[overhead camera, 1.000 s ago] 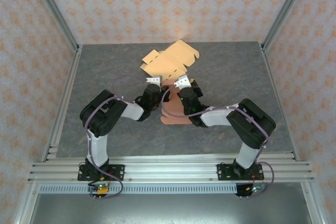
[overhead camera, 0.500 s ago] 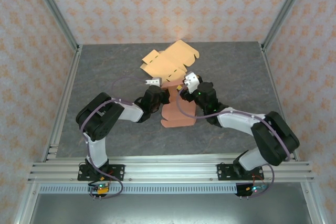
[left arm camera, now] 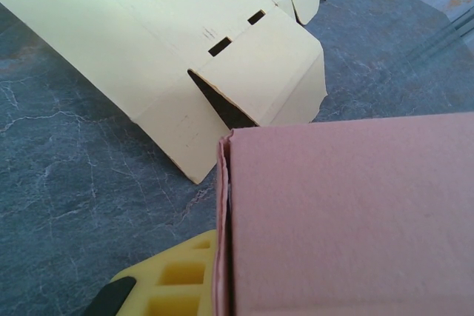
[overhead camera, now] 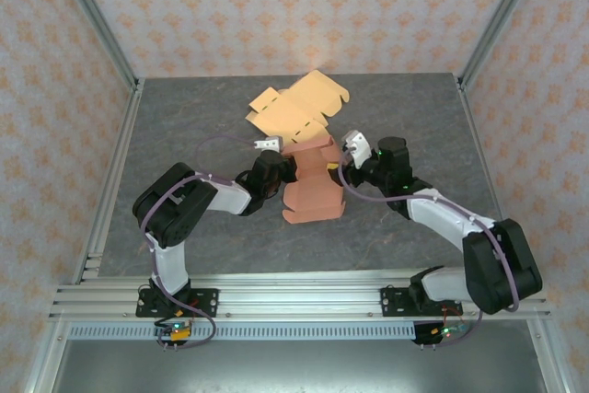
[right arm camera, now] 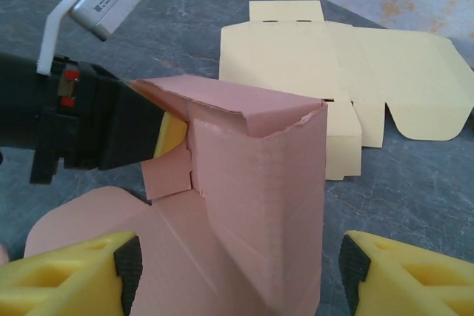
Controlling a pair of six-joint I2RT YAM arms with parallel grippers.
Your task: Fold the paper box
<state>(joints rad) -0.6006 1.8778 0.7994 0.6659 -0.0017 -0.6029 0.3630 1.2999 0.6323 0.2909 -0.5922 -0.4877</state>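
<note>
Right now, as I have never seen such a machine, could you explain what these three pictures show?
Two robot arms are bolted at the near edge of a grey table. One picture is taken from above and behind them; the other two come from a camera on each wrist. A pink paper box, partly folded, stands between the arms. The left gripper touches its left side; the open right gripper faces it. A flat cream box blank lies farther back.
</note>
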